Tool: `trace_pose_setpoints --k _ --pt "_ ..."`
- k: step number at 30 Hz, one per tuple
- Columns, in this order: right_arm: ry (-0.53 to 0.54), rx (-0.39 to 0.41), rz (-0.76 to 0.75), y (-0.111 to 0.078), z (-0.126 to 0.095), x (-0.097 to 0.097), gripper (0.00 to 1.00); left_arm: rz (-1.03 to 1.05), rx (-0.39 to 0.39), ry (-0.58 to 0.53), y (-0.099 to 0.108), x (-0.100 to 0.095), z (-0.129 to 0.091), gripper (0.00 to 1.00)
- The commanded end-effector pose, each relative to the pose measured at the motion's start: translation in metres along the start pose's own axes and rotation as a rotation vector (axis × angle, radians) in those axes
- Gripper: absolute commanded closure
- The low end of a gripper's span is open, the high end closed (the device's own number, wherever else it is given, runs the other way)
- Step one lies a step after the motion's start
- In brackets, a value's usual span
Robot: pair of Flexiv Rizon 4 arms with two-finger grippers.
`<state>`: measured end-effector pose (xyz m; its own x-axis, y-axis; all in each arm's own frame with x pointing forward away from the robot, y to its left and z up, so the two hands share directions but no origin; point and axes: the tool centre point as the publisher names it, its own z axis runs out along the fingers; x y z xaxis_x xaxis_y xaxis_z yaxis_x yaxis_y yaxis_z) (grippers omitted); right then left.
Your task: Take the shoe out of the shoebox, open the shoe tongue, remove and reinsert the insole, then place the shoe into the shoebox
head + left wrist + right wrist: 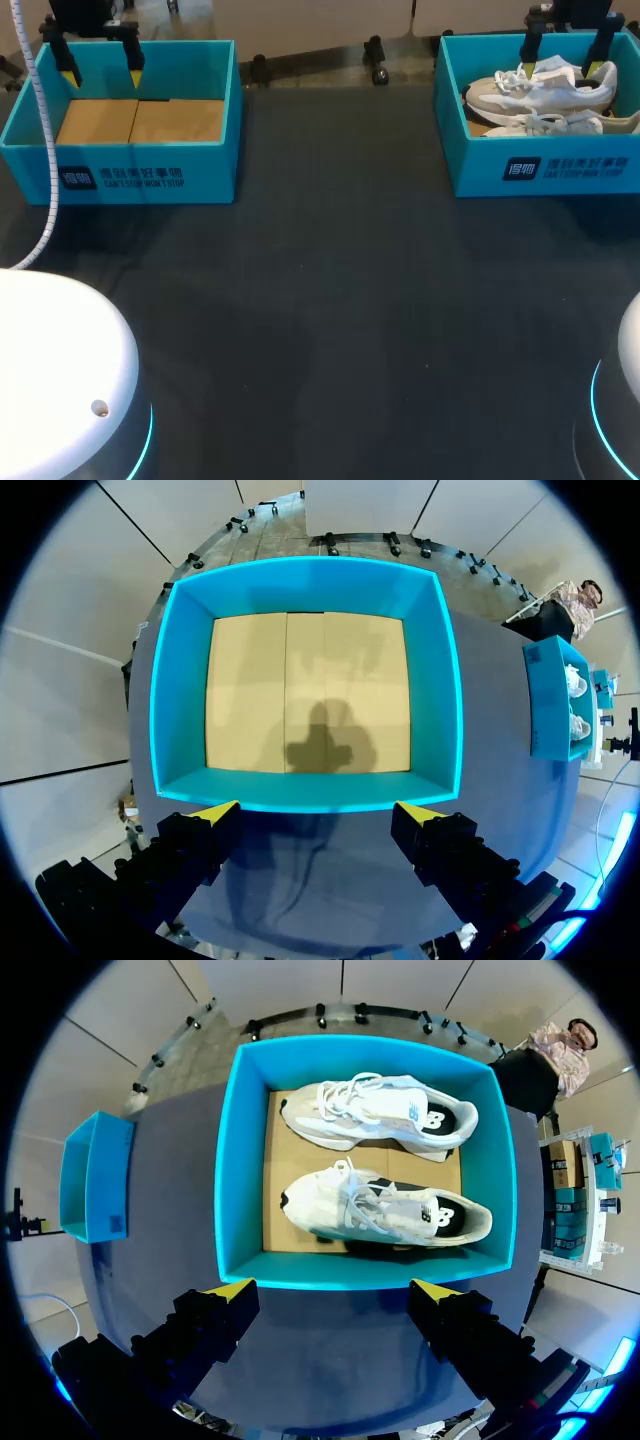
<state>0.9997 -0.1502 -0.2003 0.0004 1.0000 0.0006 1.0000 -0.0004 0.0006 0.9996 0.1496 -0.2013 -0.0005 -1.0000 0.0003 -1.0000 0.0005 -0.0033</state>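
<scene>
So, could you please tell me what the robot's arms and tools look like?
The left tool and right tool match: each has two black, blocky fingers ending in bright yellow wedge tips. The left base and right base are smooth white domes, each with a glowing cyan ring lower down. A white coiled cable hangs by the left arm.

Two teal shoeboxes on the table [330,300]: the left shoebox [120,175] at its far left corner, the right shoebox [540,170] at its far right corner; two white shoes, a farther shoe [540,92] and a nearer shoe [548,126], both in the right shoebox; two grippers, the left gripper [102,72] and the right gripper [562,62].
</scene>
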Motion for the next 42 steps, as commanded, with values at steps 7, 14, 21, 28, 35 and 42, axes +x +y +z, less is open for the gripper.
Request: trace_pose_setpoints --k 7,14,21,28,35,42 --pt "0.000 0.000 0.000 0.000 0.000 0.000 0.00 0.000 -0.001 -0.001 0.000 0.000 -0.001 0.00" --pt "0.000 0.000 0.000 0.000 0.000 0.000 0.00 0.000 -0.001 -0.001 0.000 0.000 -0.001 0.00" --pt "-0.002 -0.007 -0.001 -0.001 0.001 -0.005 0.00 0.000 -0.001 -0.001 0.000 0.000 -0.001 0.00" --pt "-0.027 -0.041 0.065 -0.013 0.011 -0.038 0.00 0.000 -0.001 -0.001 0.000 0.000 -0.001 0.00" --pt "-0.070 -0.043 0.119 -0.019 0.026 -0.066 0.00 0.000 -0.001 -0.001 0.000 0.000 -0.001 0.00" --pt "-0.097 -0.038 0.153 -0.014 0.043 -0.088 0.00 0.000 -0.001 -0.001 0.000 0.000 -0.001 0.00"
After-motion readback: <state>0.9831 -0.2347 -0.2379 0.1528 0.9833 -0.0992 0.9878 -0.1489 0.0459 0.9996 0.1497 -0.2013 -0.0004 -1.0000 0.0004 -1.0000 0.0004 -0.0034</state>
